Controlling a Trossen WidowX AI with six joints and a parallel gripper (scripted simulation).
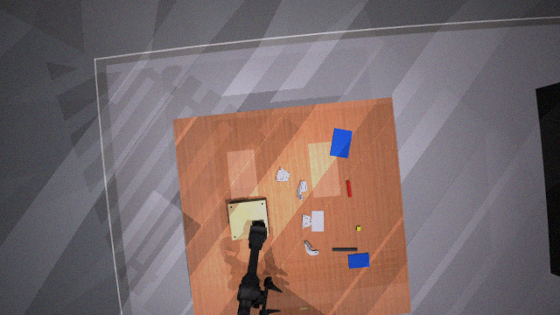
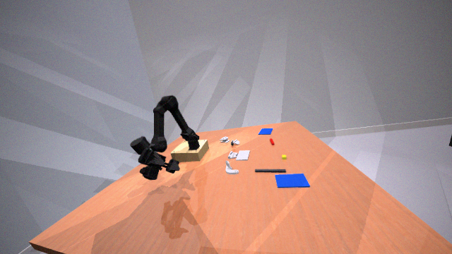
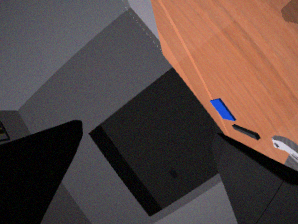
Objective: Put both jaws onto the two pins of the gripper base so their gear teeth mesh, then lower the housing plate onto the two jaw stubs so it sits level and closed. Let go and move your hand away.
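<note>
My gripper point(image 1: 274, 298) point(image 3: 149, 134) is open and empty, held in the air beside the arm, left of all the parts in the top and exterior views. One curved white jaw point(image 1: 311, 249) point(image 2: 232, 170) point(image 3: 286, 145) lies apart on the table. The other white jaw point(image 1: 302, 190) point(image 2: 235, 142) lies farther back. A small white part point(image 1: 306, 221) point(image 2: 232, 154) adjoins a white rectangle point(image 1: 318, 220) point(image 2: 243, 155); together they look like the gripper base. Another small white piece point(image 1: 283, 175) point(image 2: 224, 140), likely the housing plate, lies farthest back of the white parts. Pins and teeth are too small to tell.
The arm stands on a pale yellow block point(image 1: 241, 219) point(image 2: 185, 155). Right of the white parts lie blue sheets point(image 1: 341, 143) point(image 1: 359, 261) point(image 2: 265, 131) point(image 2: 292, 180), a red rod point(image 1: 349, 188) point(image 2: 272, 142), a yellow cube point(image 1: 358, 228) point(image 2: 284, 156) and a dark bar point(image 1: 345, 249) point(image 2: 270, 171) point(image 3: 246, 132).
</note>
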